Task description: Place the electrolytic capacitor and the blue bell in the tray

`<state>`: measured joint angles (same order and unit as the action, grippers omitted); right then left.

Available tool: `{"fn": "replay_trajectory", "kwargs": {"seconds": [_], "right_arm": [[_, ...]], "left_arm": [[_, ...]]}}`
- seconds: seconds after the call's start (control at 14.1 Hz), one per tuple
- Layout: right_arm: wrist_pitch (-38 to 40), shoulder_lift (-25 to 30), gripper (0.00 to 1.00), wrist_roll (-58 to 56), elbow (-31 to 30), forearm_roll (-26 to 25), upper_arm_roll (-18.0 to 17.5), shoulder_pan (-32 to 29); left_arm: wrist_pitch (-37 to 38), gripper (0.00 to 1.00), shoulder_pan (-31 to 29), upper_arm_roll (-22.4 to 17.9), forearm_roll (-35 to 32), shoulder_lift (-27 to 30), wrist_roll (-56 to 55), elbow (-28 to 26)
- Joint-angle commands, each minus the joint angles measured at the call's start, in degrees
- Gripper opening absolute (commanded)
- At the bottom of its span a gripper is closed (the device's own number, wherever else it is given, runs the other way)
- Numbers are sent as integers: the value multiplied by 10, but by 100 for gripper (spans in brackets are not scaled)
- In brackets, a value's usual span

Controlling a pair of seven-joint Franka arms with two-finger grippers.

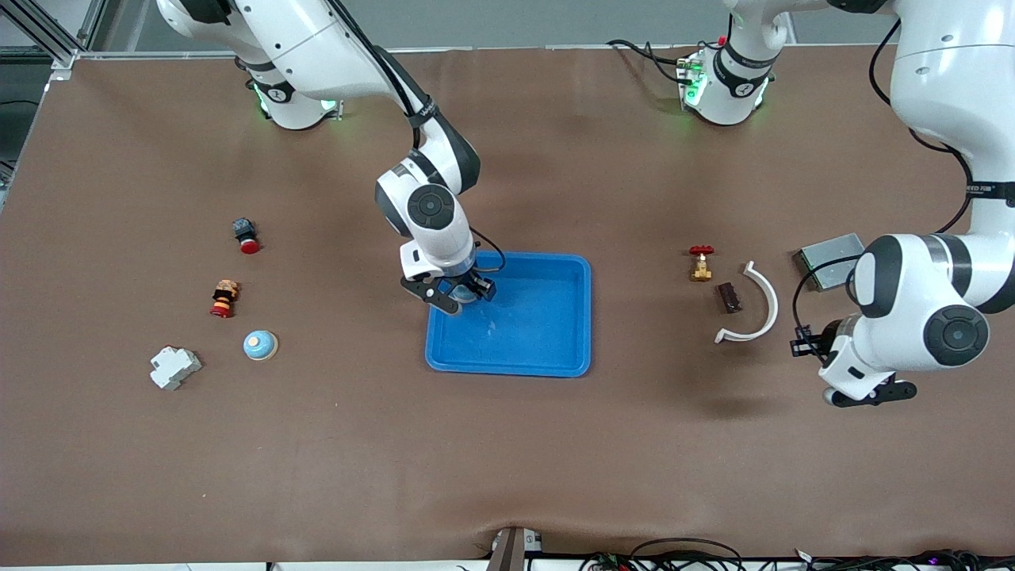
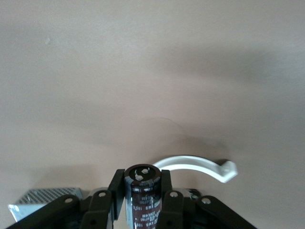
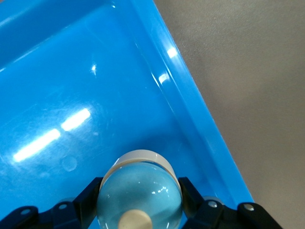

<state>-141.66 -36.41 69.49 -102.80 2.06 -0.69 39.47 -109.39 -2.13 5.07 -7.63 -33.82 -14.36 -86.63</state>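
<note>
Right claw (image 1: 466, 295) clamped on blue bell (image 3: 139, 193), low over blue tray (image 1: 555, 349), at rim toward right arm's end. Left claw (image 2: 143, 191) clamped on dark electrolytic capacitor (image 2: 142, 193), above table (image 1: 507, 460), near white curved piece (image 1: 752, 305).

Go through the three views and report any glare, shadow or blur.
Front view: even light, soft shadows on the brown table beside the arms. Right wrist view: white glare streaks on the tray; the blue bell in the right claw is sharp. Left wrist view: the capacitor in the left claw is crisp, the table soft, with a dim shadow.
</note>
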Motion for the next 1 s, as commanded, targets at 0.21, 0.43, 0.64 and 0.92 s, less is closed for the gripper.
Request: {"fn": "replay_trajectory", "kwargs": {"seconds": [0.21, 0.43, 0.64, 0.92], "right_arm": [[-29, -27, 0, 16, 15, -1, 7, 7], [-30, -34, 0, 16, 16, 0, 7, 8], [-32, -36, 0, 16, 17, 2, 6, 9], [-32, -42, 0, 17, 21, 3, 6, 15]], "left_arm": [[96, 1, 58, -2, 21, 8, -135, 77], [97, 0, 99, 1, 29, 16, -223, 78], [97, 0, 135, -1, 53, 23, -285, 78], [96, 0, 191, -1, 59, 21, -389, 78]]}}
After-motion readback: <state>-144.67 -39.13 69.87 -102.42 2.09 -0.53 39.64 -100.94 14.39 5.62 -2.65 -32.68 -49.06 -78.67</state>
